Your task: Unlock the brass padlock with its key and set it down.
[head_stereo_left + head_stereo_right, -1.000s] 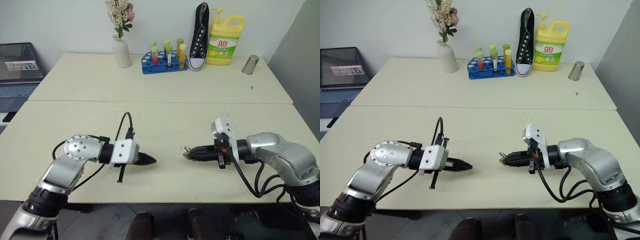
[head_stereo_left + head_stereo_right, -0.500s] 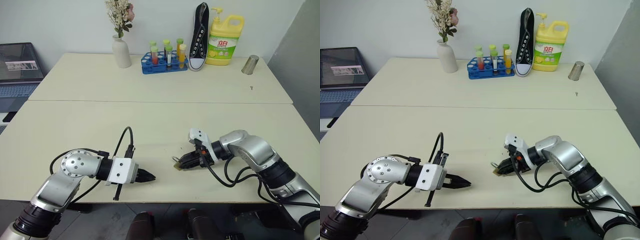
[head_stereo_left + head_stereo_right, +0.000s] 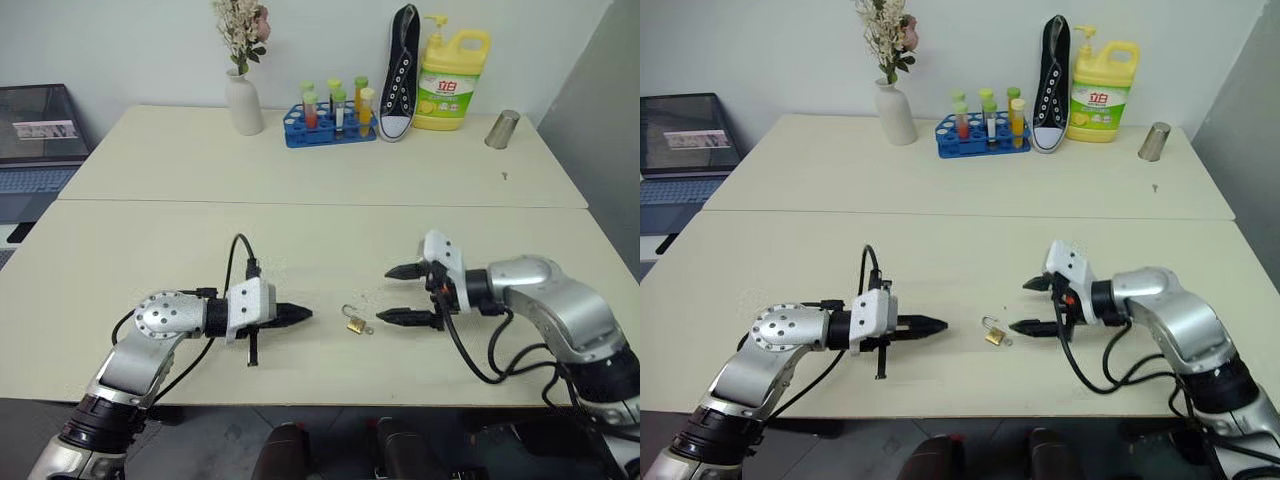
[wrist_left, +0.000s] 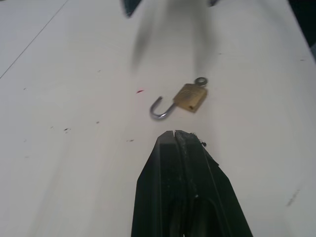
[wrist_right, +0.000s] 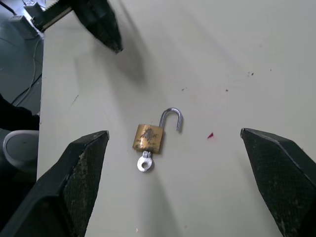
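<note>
— Padlock first: where is the brass padlock [image 5: 148,138]?

— Flat on the table [image 3: 300,240], between both grippers. Its shackle hangs open, and the key [image 5: 144,162] sticks out of its body.

— Is anything holding it?

— No. The right gripper [image 3: 405,294] has its fingers spread wide and empty (just beside the padlock). The left gripper [image 3: 296,316] is pinched closed, holding nothing.

— So what is left?

— Nothing much, I think: unlocked and set down.

Silver metallic arms, white wrist blocks, looping black cables, pointed black tool fingers [image 3: 295,316].
</note>
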You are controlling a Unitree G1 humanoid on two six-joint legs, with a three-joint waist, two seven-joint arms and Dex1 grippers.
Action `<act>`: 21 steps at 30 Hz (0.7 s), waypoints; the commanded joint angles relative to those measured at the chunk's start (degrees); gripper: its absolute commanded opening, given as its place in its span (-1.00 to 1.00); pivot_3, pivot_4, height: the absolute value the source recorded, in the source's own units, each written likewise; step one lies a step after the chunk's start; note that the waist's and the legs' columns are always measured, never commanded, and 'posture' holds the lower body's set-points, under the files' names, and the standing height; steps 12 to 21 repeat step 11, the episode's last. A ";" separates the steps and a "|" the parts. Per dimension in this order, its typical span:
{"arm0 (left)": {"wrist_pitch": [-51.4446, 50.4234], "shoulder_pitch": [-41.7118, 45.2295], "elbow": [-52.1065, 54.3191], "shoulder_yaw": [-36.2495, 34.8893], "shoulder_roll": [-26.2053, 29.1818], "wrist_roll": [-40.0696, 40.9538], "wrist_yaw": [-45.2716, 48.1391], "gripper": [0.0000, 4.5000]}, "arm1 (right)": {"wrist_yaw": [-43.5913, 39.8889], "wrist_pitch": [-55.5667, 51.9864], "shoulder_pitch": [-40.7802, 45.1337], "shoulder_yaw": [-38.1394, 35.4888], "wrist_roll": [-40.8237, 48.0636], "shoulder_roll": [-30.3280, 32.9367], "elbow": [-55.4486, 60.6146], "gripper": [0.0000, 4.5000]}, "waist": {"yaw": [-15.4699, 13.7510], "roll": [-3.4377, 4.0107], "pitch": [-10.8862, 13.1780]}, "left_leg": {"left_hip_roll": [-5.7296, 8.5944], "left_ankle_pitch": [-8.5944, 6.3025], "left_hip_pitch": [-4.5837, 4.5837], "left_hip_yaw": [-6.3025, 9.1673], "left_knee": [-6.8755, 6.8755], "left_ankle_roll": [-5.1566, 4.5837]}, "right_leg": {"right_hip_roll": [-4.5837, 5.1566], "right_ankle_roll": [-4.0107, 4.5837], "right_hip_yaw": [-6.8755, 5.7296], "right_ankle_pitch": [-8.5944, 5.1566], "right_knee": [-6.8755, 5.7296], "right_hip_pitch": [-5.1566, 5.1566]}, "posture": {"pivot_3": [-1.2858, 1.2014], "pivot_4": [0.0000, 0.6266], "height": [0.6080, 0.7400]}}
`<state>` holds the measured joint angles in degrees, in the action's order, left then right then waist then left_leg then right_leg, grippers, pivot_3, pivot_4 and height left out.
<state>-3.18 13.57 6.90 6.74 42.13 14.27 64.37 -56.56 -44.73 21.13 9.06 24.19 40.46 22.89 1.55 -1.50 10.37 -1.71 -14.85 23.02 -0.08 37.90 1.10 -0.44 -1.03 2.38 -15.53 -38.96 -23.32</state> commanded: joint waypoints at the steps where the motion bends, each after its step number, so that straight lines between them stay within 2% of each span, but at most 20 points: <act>1: -2.60 2.02 0.60 -0.69 1.04 0.94 1.03 -1.00 | 2.98 3.81 -8.22 -6.25 0.74 1.61 10.81 1.00 | 0.00 0.00 0.00 | 0.01 0.00 0.01 0.01 0.00 0.00 | 0.00 -0.01 -0.01 0.00 0.00 0.00 | 0.03 -0.52 1.00; 8: -3.79 4.53 0.04 0.12 2.42 3.78 8.34 -1.00 | 5.05 5.28 -17.81 -10.38 1.33 4.28 18.75 1.00 | 0.21 0.00 0.00 | -0.01 0.00 -0.10 -0.07 0.05 0.01 | -0.08 -0.03 0.00 0.01 -0.02 0.06 | 0.03 -0.52 1.00; 21: -4.37 4.83 -0.09 -0.11 2.24 4.22 9.58 -1.00 | 5.91 5.08 -18.34 -10.97 1.85 4.63 19.18 1.00 | 0.23 -0.01 0.00 | -0.02 0.01 -0.11 -0.10 0.06 0.01 | -0.25 -0.03 0.02 0.01 -0.02 0.06 | 0.03 -0.52 1.00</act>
